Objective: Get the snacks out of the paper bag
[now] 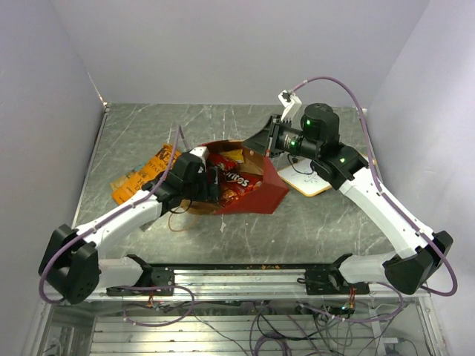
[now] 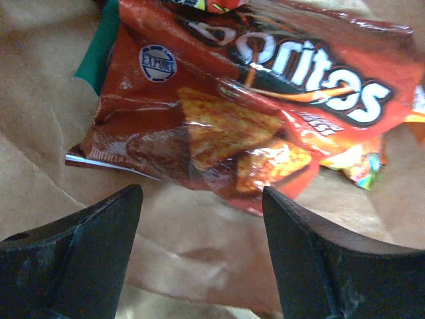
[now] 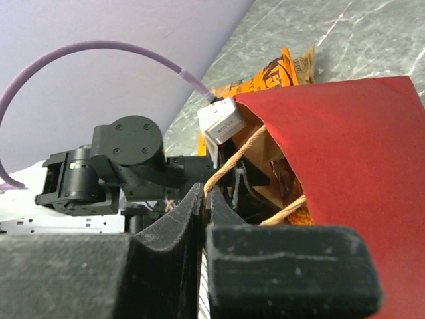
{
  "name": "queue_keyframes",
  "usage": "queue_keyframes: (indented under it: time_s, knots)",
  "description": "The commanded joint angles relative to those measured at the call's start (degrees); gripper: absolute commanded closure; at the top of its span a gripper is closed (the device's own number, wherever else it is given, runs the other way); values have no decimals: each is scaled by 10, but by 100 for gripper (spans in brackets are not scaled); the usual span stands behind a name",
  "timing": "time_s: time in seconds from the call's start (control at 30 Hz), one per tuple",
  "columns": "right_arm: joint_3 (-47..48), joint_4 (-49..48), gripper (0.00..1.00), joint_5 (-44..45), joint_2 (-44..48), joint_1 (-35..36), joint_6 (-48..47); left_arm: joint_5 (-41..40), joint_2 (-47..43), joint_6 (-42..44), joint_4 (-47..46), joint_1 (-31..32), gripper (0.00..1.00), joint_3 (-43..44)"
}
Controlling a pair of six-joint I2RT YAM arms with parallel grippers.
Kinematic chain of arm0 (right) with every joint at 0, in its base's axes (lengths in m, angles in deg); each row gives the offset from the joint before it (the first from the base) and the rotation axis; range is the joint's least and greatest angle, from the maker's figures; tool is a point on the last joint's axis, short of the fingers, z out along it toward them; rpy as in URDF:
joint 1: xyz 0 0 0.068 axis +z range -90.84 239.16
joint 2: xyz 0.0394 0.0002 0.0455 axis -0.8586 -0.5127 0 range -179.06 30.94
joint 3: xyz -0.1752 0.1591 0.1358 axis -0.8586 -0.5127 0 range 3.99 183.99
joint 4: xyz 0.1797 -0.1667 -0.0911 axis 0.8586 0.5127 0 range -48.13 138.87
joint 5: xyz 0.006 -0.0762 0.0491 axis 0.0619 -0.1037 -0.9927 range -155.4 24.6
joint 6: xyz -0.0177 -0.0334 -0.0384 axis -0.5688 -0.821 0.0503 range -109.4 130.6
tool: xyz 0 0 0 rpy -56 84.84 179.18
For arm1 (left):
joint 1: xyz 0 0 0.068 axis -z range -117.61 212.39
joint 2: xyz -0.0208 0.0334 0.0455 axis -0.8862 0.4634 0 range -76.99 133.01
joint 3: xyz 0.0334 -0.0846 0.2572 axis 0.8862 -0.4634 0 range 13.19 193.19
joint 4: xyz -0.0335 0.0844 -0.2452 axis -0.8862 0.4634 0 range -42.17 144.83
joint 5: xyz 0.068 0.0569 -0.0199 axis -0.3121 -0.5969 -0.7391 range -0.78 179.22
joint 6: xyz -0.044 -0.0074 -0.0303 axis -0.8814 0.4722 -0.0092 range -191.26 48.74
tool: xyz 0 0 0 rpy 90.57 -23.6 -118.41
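Note:
The red paper bag lies on its side mid-table, mouth toward the left arm, brown inside showing. A red Doritos packet and a yellow packet lie in its mouth. My left gripper is open inside the mouth; its view shows the Doritos packet just beyond the fingertips, on the brown paper. My right gripper is shut on the bag's twisted handle and holds the bag's upper side up. An orange packet lies on the table left of the bag.
A flat white wood-framed board lies right of the bag under the right arm. Purple walls close in the grey table on three sides. The left arm's wrist shows in the right wrist view.

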Motion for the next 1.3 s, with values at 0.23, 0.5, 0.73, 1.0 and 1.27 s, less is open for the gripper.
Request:
queue_keyframes:
  time_s: [0.23, 0.5, 0.73, 1.0, 1.27]
  knots:
    - [25, 21, 100, -3, 21, -9, -27, -35, 49, 64, -88, -49, 1, 25]
    - [33, 27, 100, -12, 18, -13, -37, 12, 102, 106, -120, -56, 8, 47]
    - [30, 28, 100, -22, 17, -14, -35, 44, 162, 140, -157, -74, 5, 58]
    - [34, 40, 100, -19, 20, -15, -53, 122, 146, 40, -179, -86, 17, 42]
    - [-32, 29, 100, -37, 72, -15, -142, 101, 13, -82, -151, -86, 51, -3]
